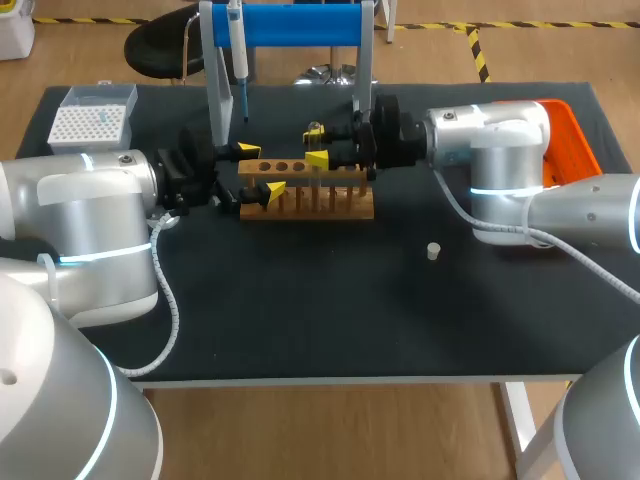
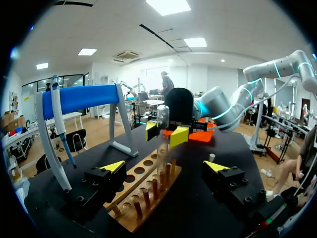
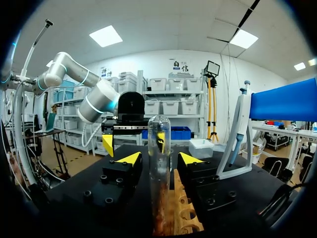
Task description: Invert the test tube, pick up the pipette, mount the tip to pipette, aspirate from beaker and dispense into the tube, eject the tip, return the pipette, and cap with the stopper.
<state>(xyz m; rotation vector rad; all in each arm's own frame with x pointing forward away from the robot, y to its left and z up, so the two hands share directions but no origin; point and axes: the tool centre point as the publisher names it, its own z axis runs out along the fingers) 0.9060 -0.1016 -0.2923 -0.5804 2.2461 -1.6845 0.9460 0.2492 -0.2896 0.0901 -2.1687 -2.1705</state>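
1. Sitting at the table's (image 1: 300,320) ten o'clock is the tip box (image 1: 93,120).
2. Left gripper (image 1: 261,169) gapes wide, holding nothing, at the rack's (image 1: 330,205) nine o'clock end.
3. Pipette (image 1: 240,55) hangs at twelve o'clock.
4. Tube (image 3: 159,144) stands upright on the rack, round end up, inside the right gripper (image 1: 316,145); I cannot tell whether it grips.
5. Stopper (image 1: 433,251) lies at the rack's four o'clock, apart.

Test tube (image 3: 159,148) clear, glossy; rack (image 1: 345,205) bare wood; table cover (image 1: 330,310) matt black cloth.
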